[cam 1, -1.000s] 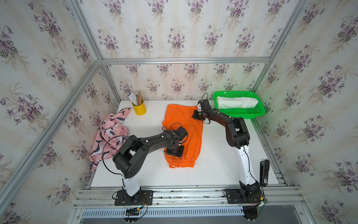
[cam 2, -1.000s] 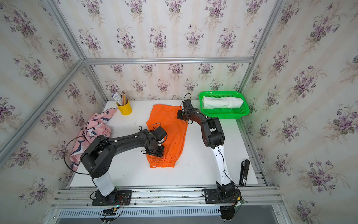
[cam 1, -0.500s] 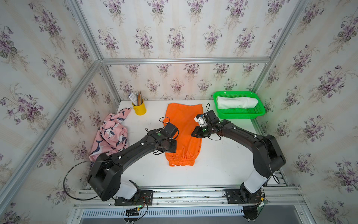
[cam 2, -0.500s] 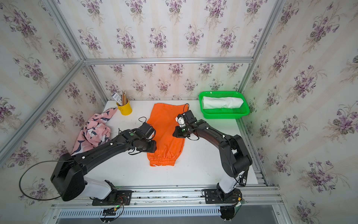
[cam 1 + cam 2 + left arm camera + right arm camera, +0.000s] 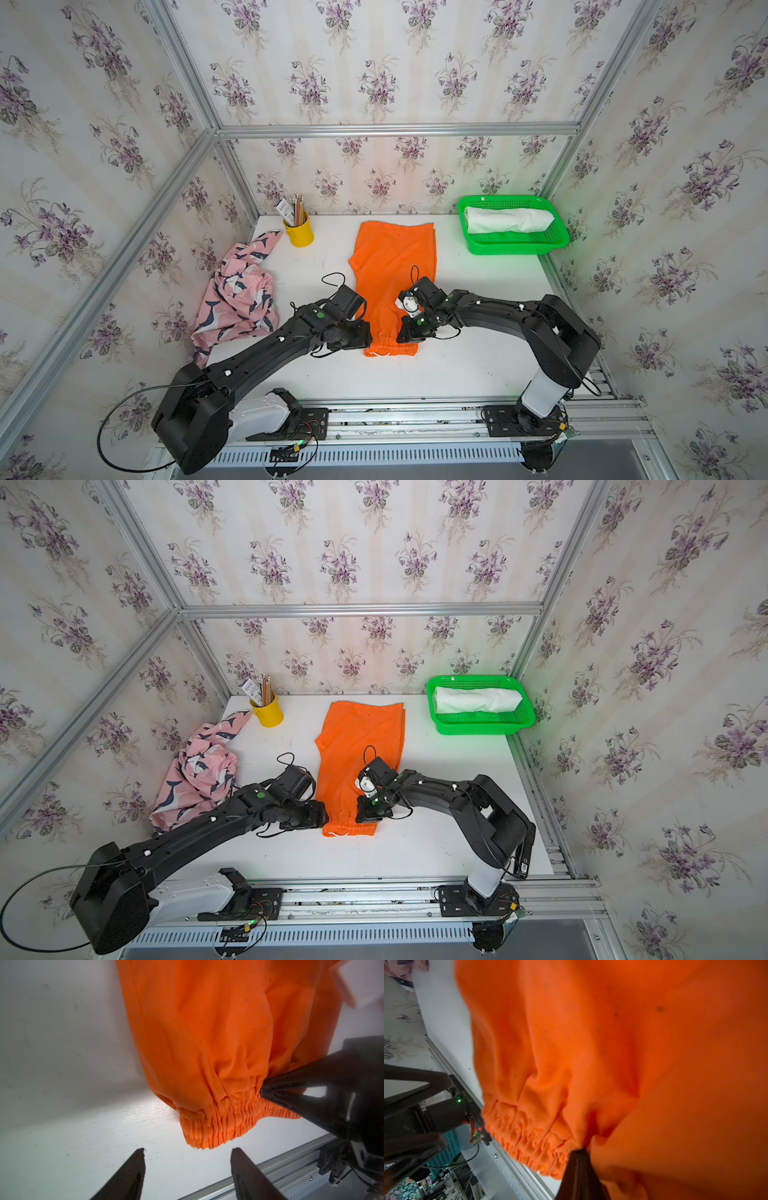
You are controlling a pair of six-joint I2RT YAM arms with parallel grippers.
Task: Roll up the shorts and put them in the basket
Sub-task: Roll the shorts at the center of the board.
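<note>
In both top views the white shorts (image 5: 509,219) lie as a roll in the green basket (image 5: 515,250) at the far right corner of the desk (image 5: 457,370), so one pair of three looks finished. The orange shorts (image 5: 392,266) lie flat and lengthwise mid-desk, waistband nearest the robot, with no turn rolled yet. The pink shorts (image 5: 239,299) sit crumpled at the left edge, right beside the left arm. The left end effector (image 5: 366,340) and right end effector (image 5: 409,332) flank the waistband.

In the left wrist view, the left end effector (image 5: 188,1150) is spread, fingers just short of the waistband's corner and holding nothing. Opposite it, the right one's dark tip bites the gathered elastic.

In the right wrist view, the right end effector (image 5: 579,1154) is pressed together, pinching the waistband, which puckers around it.

By my reckoning the orange roll is only starting: the left corner needs gripping first, and the pink pair remains after that.
</note>
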